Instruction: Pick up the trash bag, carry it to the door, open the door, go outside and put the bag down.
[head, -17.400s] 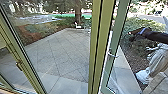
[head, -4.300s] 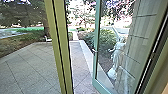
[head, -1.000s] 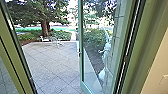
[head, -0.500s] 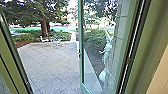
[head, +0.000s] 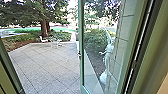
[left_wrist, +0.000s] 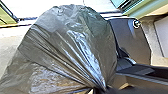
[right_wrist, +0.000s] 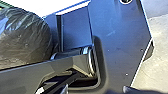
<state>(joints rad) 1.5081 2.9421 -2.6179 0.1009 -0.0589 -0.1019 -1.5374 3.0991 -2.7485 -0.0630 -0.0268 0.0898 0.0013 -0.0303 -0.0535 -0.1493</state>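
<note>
The left pincer (left_wrist: 100, 89) grips the trash bag's (left_wrist: 70, 47) gathered neck; the right pincer's (right_wrist: 96, 90) state is unclear.

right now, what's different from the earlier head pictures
The robot's view has swung right: the tree has slid from near the middle toward the left, and the thick green door post to the left edge. That's the camera moving, not those things. The glass door stays open, and the statue is still outside. No earlier picture shows the trash bag, so I can't compare it.
</note>
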